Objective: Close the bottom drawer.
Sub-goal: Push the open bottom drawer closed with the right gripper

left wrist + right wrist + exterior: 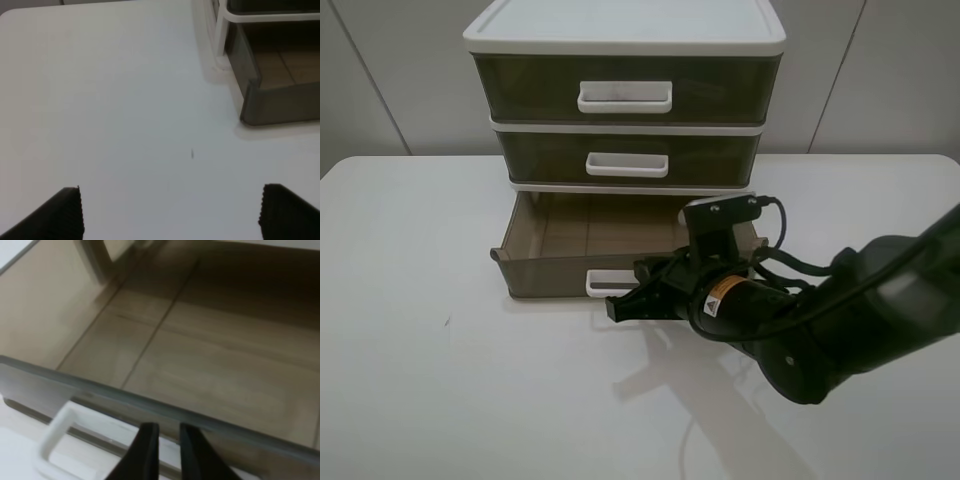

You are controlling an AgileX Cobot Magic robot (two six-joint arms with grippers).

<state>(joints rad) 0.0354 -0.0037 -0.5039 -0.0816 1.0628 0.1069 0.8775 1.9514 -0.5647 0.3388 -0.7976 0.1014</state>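
So the right hand (623,306) has its two black fingers (145,455) pressed almost together, with just a thin slit between them and nothing pinched in there. It sits right in front of the cabinet (620,35), at the face of the bottom drawer (545,270), with the tips just beside the white handle (603,284). In the wrist view the tips overlap the drawer's front edge. Honestly, I can't tell if they actually touch it or are a hair off.

The left hand (170,215) is spread wide, one fingertip at each side of its wrist view. It holds nothing and hangs over bare table (440,380), off to the side of the cabinet near the drawer's corner. Its finger pads look ribbed on the inner edge.

The bottom drawer sticks well out of the cabinet's lowest slot, so it's open, and you can see right into it. It's smoky brown see-through plastic, smooth, with faint straight lines across the floor and a thicker rim along the front. The handle is a flat white rectangular loop.

The middle drawer (540,155) and the taller top drawer (520,90) above it sit flush in the white frame, made of the same brown plastic with the same loop handles. The table is plain matte white.
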